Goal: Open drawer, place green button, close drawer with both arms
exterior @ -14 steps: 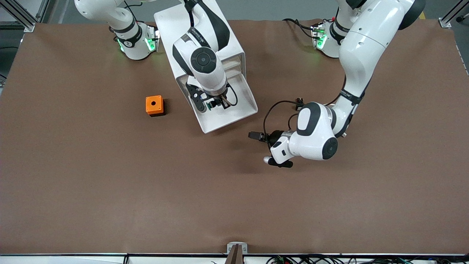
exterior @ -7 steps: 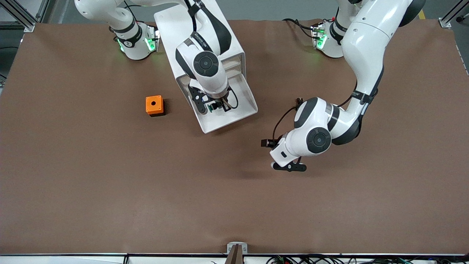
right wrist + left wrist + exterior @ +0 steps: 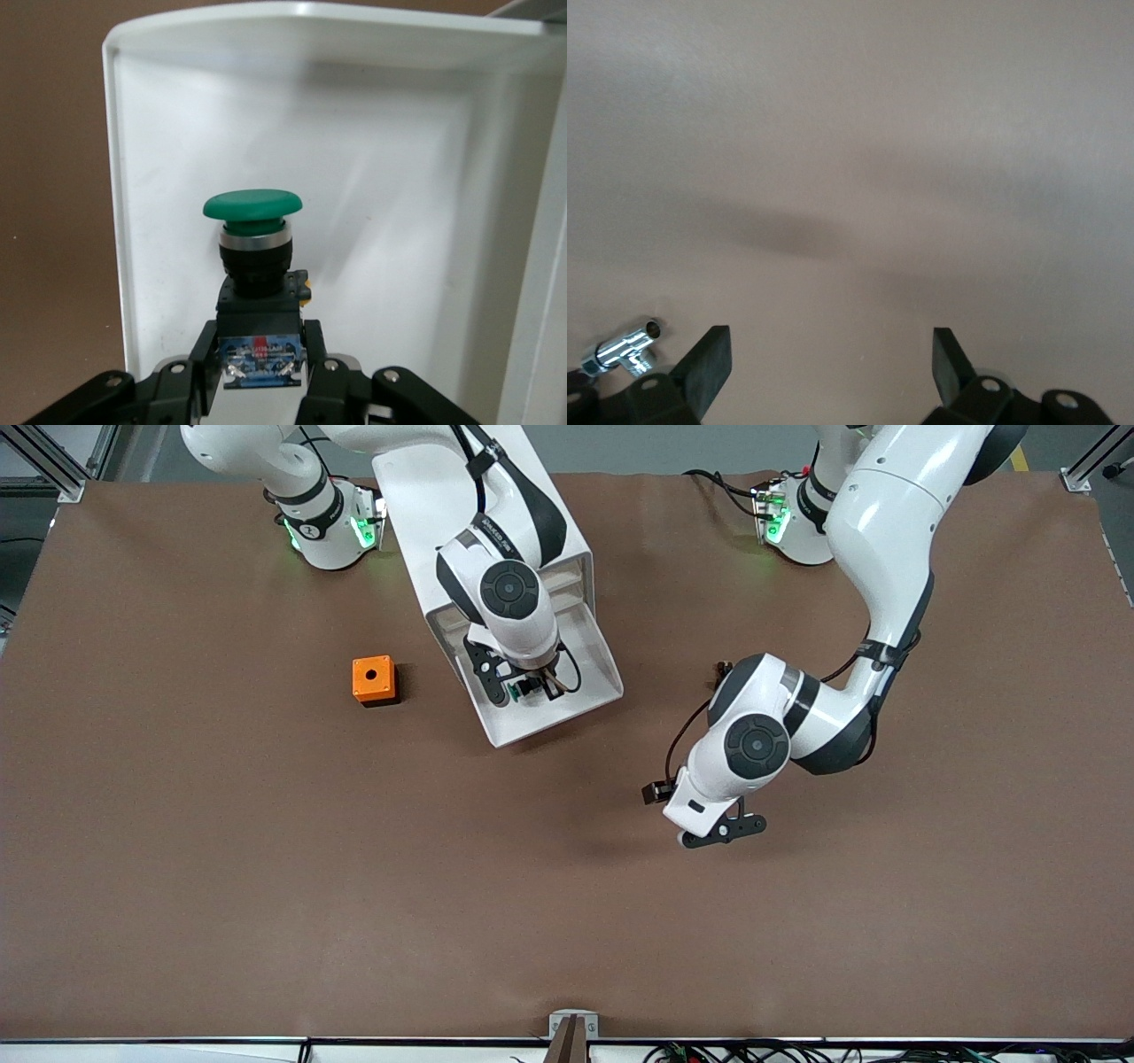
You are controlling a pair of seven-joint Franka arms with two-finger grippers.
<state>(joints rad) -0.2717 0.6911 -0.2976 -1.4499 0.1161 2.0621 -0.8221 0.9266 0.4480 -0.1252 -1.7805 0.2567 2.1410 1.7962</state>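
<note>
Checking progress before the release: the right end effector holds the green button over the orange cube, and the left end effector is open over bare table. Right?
Not quite. The right end effector holds the button over the open drawer, as the right wrist view shows; the orange cube sits apart. The left end effector is open over bare table.

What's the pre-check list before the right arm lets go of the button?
1. Drawer pulled out of the cabinet: ok.
2. Right gripper shut on the button: ok.
3. Button over the drawer tray, inside its walls: ok.
4. Button touching the tray floor: cannot tell.
5. Left gripper open, empty, over bare table, away from the drawer: ok.
6. Orange cube on the table beside the drawer, not in the way: ok.
</note>
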